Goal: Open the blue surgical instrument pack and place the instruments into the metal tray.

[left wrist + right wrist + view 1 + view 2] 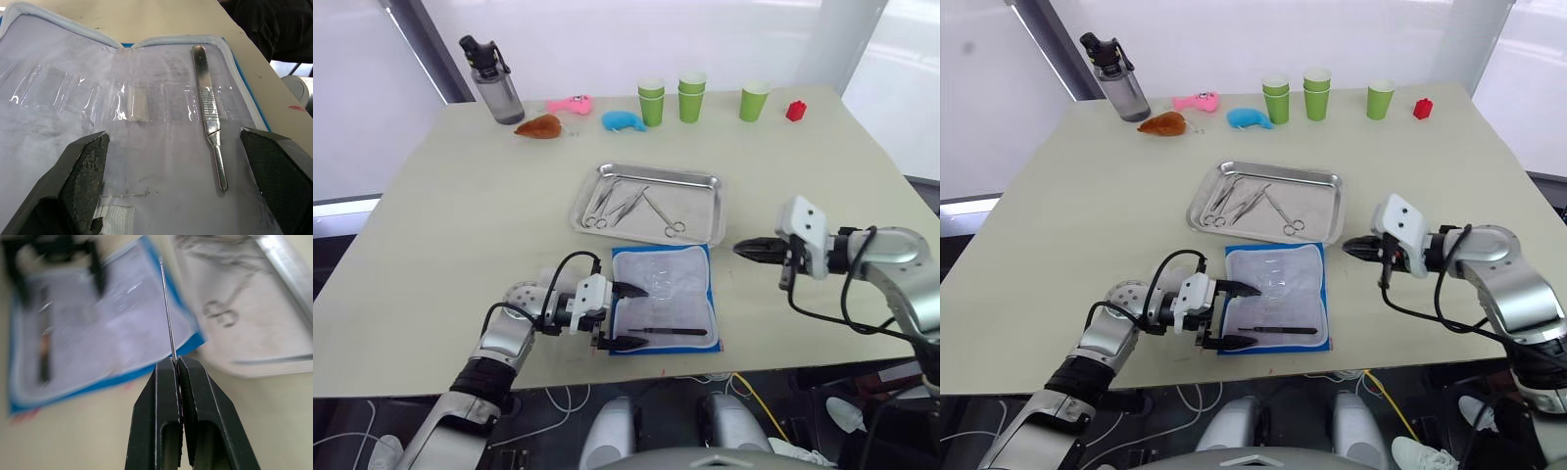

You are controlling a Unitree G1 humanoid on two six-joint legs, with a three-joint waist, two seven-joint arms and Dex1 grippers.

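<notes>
Blue fabric frames the open surgical instrument pack (664, 299), lying white-lined side up near the worktop's (440, 215) front edge, just in front of the metal tray (704, 181), where several silver instruments (628, 204) already lie. The left pincer (627, 315) rests at the pack's left edge, fingers apart, facing one dark slender instrument (674, 332) left in its pocket. The right pincer (177, 363), beside the tray's front right corner, is clamped on a thin metal tool (167, 308), probably a probe or tweezers. Transfer is under way: next, the right pincer should carry its tool over the tray and release.
</notes>
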